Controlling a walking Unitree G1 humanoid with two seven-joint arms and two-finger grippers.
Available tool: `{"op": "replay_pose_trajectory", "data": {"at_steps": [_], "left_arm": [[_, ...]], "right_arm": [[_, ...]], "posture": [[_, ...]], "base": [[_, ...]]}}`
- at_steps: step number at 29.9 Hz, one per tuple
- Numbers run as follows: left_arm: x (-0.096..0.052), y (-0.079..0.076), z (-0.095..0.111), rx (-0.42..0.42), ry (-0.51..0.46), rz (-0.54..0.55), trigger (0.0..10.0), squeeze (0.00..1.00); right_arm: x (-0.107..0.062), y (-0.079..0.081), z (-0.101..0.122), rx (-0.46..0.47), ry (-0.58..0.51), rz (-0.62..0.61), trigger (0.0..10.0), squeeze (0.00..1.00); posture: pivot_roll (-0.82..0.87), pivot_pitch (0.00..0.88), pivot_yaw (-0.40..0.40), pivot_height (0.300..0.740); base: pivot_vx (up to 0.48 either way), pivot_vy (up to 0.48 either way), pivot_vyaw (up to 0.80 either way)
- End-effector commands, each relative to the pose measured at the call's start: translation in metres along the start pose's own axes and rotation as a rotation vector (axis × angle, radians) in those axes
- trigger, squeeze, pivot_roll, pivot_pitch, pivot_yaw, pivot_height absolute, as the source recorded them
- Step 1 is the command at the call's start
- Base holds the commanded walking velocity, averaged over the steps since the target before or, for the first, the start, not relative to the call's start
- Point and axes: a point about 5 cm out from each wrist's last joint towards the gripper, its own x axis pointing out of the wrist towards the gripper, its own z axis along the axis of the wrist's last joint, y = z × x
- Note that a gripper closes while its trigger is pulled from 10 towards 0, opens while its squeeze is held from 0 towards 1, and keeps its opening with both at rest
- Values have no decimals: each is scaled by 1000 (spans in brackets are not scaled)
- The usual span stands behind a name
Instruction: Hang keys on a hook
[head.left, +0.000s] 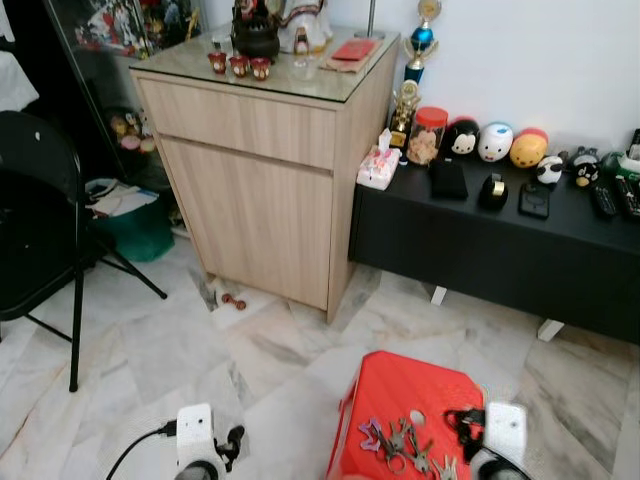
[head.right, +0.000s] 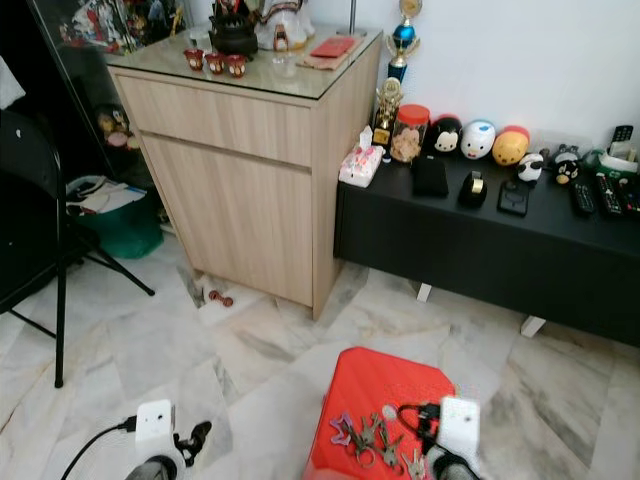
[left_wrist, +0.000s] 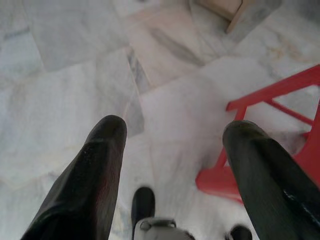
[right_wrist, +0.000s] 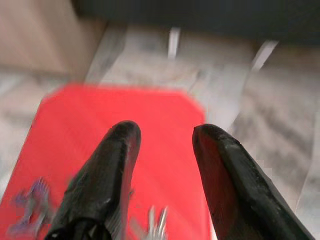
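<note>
In the left eye view, a bunch of metal keys with a purple tag (head.left: 400, 443) is lying on the near part of a low red plastic stool (head.left: 410, 390) standing on the pale marble floor (head.left: 250, 350), with the right gripper (head.left: 462, 420) hanging just beside the keys on their right and the left gripper (head.left: 232, 445) idling over bare floor well apart from the stool. Beyond them a light wooden cabinet with a glass top (head.left: 270, 150) is standing next to a long black bench (head.left: 500, 235) whose tabletop is carrying round toy figures, and a black folding chair (head.left: 40, 230) is sitting at the left; no hook can be made out anywhere. The right eye view is giving the same layout, the keys resting near the stool's front edge. In the left wrist view, the left gripper's two black fingers (left_wrist: 100, 165) are spread wide with nothing between them, looking down at floor and a corner of the stool. In the right wrist view, blurred, the right gripper's fingers (right_wrist: 115, 160) are standing parted and empty above the red seat, with the keys close below the left finger. The pickup looks not yet made; it probably calls for shifting the right gripper over the ring and closing low against the seat so the whole bunch is lifting together.
</note>
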Motion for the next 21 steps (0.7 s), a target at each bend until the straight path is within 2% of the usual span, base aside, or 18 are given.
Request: {"op": "replay_pose_trajectory", "data": {"at_steps": [1, 7, 8, 13, 14, 15, 16, 17, 18, 19, 21], "left_arm": [[-2, 1, 2, -36, -62, 31, 10000, 0], [-4, 1, 8, -63, -149, 45, 10000, 0], [-5, 0, 10, -29, -170, 30, 10000, 0], [-5, -2, 14, 21, -211, 5, 10000, 0], [-3, 23, 70, 16, -456, 18, 10000, 0], [-3, 23, 70, 16, -456, 18, 10000, 0], [-26, 50, 153, 45, -788, 4, 10000, 0], [-39, 53, 177, 57, -875, -11, 10000, 0], [-44, 53, 184, 58, -896, -14, 10000, 0], [-54, 51, 197, 140, -941, -13, 10000, 0], [-61, 47, 204, 169, -973, -15, 10000, 0]], "right_arm": [[6, 1, 38, 17, -206, 4, 10000, 0], [2, 16, 70, -6, -371, 47, 10000, 0], [0, 19, 79, -17, -411, 56, 10000, 0], [-8, 28, 94, -32, -469, 107, 10000, 0], [-12, 32, 97, -40, -475, 131, 10000, 0], [-12, 32, 97, -40, -475, 131, 10000, 0], [-15, 33, 99, -41, -477, 138, 10000, 0], [-16, 34, 100, -33, -478, 139, 10000, 0], [-17, 34, 101, -27, -477, 140, 10000, 0], [-18, 36, 101, -31, -471, 147, 10000, 0], [-19, 38, 100, -30, -463, 161, 10000, 0]], "posture": [[26, 0, -45, 740], [37, 0, -54, 740], [37, 0, -55, 740], [38, 0, -54, 740], [40, 0, -55, 740], [40, 0, -55, 740], [41, 0, -55, 740], [42, 0, -56, 740], [42, 0, -56, 740], [43, 0, -56, 740], [44, 0, -55, 740]], "base": [[0, 0, 0], [0, 0, 0], [0, 0, 0], [0, 0, 0], [0, 0, 0], [0, 0, 0], [0, 0, 0], [0, 0, 0], [0, 0, 0], [0, 0, 0], [0, 0, 0]]}}
